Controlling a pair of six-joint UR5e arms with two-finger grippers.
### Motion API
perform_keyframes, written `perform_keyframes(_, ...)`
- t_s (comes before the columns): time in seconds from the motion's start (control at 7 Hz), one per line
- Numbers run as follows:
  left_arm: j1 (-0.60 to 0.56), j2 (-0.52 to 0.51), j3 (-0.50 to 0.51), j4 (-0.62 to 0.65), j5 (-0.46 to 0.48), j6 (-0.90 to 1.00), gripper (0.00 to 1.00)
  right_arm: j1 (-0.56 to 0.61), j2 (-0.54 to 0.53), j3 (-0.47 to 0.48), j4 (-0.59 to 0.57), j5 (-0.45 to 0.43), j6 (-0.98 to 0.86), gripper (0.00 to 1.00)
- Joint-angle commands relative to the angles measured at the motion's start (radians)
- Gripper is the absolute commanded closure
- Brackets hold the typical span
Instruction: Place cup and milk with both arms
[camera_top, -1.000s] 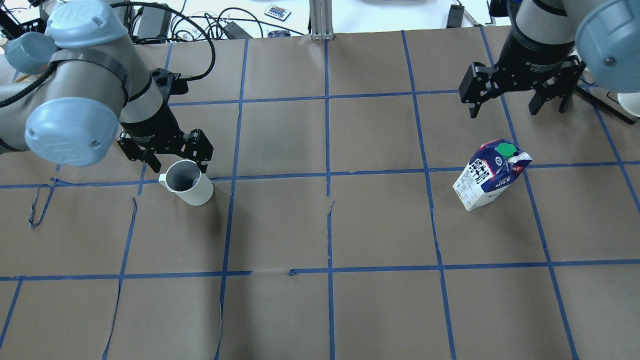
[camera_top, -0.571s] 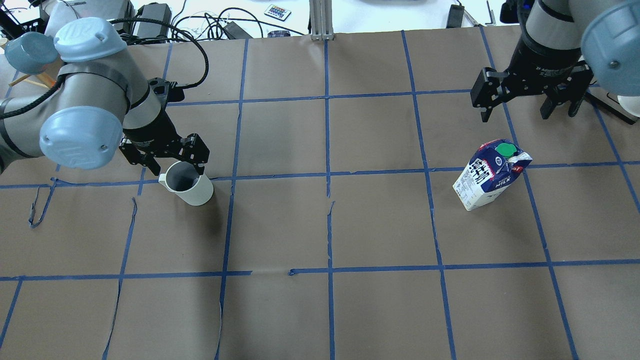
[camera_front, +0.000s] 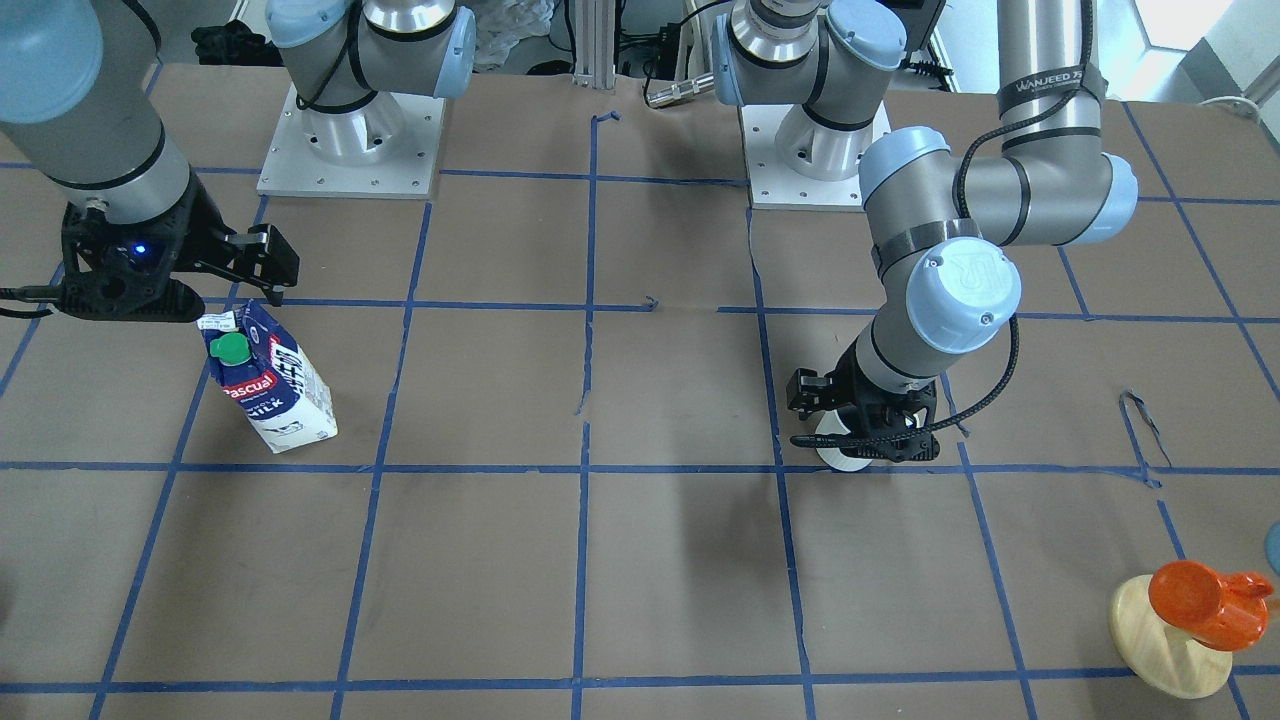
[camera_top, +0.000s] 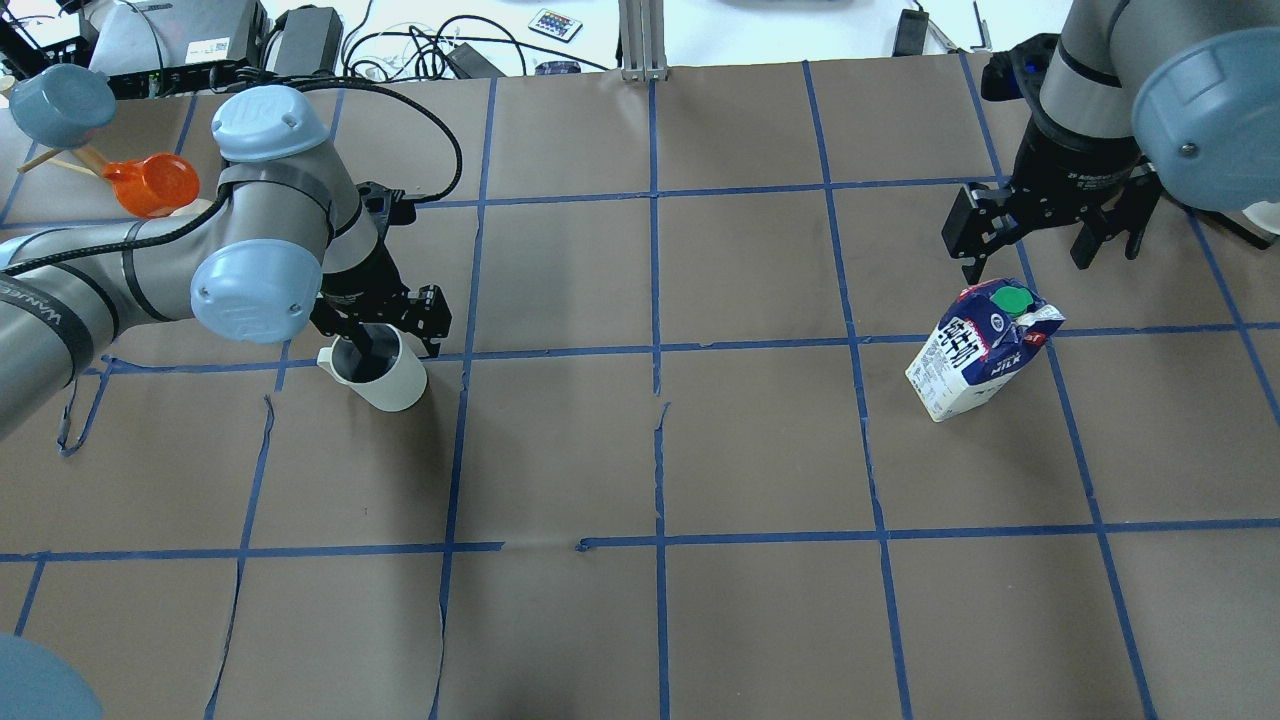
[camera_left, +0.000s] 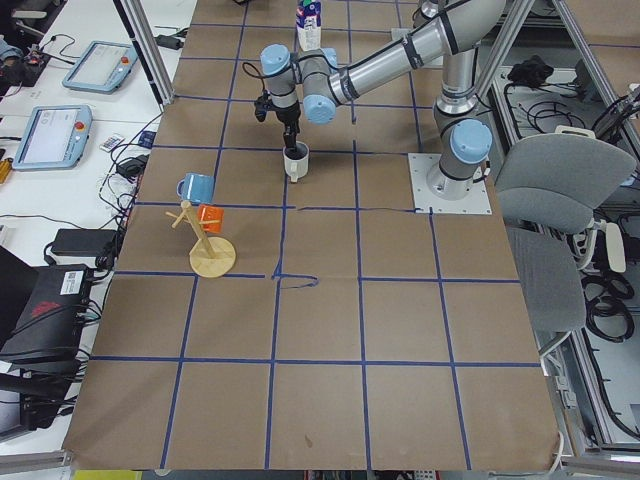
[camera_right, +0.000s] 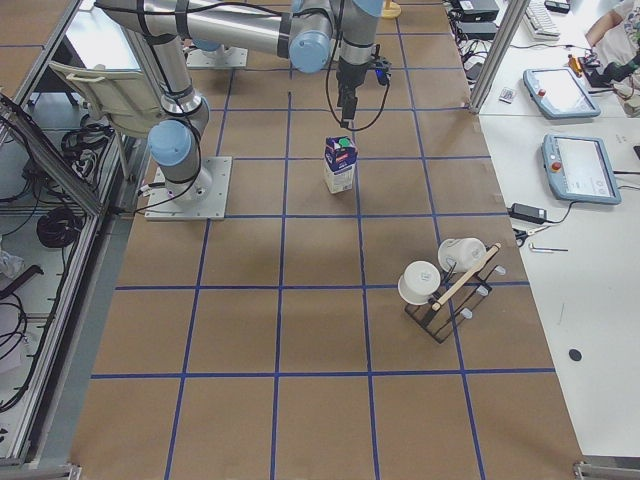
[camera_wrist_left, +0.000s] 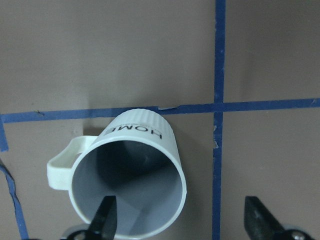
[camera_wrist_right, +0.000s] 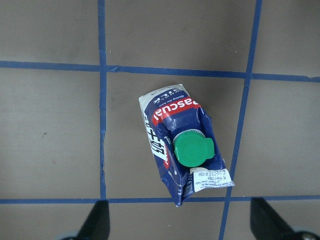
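The white cup (camera_top: 392, 382) stands upright at the left of the table, handle to its left; the left wrist view shows its grey inside (camera_wrist_left: 131, 180). My left gripper (camera_top: 392, 338) is open and low over it, one finger inside the cup, the other outside the wall opposite the handle. It mostly hides the cup in the front-facing view (camera_front: 842, 457). The blue and white milk (camera_top: 985, 350) with its green cap stands upright at the right, also in the right wrist view (camera_wrist_right: 180, 150). My right gripper (camera_top: 1040, 248) is open, above and just behind it.
A wooden mug tree with an orange mug (camera_front: 1190, 610) stands near the table's left end, with a blue mug on it in the left side view (camera_left: 195, 187). A rack with white mugs (camera_right: 445, 285) stands at the right end. Cables lie beyond the far edge (camera_top: 420, 50).
My left gripper has come down and slightly right, so one finger is now inside the cup. My right gripper has dropped closer to the milk. Cup and milk have not moved.
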Motion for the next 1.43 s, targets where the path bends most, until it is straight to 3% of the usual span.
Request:
perform_keyframes(0.0,0.001,-0.008,0.003,0.003,0.005,0.000,0.92,-0.002,0.006,0.039,-0.009,0.002,-0.101,0.00)
perform_keyframes(0.14,0.001,-0.008,0.006,0.006,0.005,0.000,1.00,-0.002,0.006,0.053,-0.023,-0.003,-0.103,0.00)
perform_keyframes(0.57,-0.004,-0.011,0.029,0.006,0.007,-0.011,1.00,-0.020,0.008,0.105,-0.116,-0.006,-0.138,0.00)
perform_keyframes(0.86,-0.085,-0.031,0.128,-0.008,0.007,-0.125,1.00,-0.041,0.008,0.140,-0.185,0.000,-0.167,0.00)
perform_keyframes(1.29,-0.252,-0.149,0.285,-0.043,0.010,-0.331,1.00,-0.052,0.008,0.188,-0.279,0.008,-0.183,0.00)
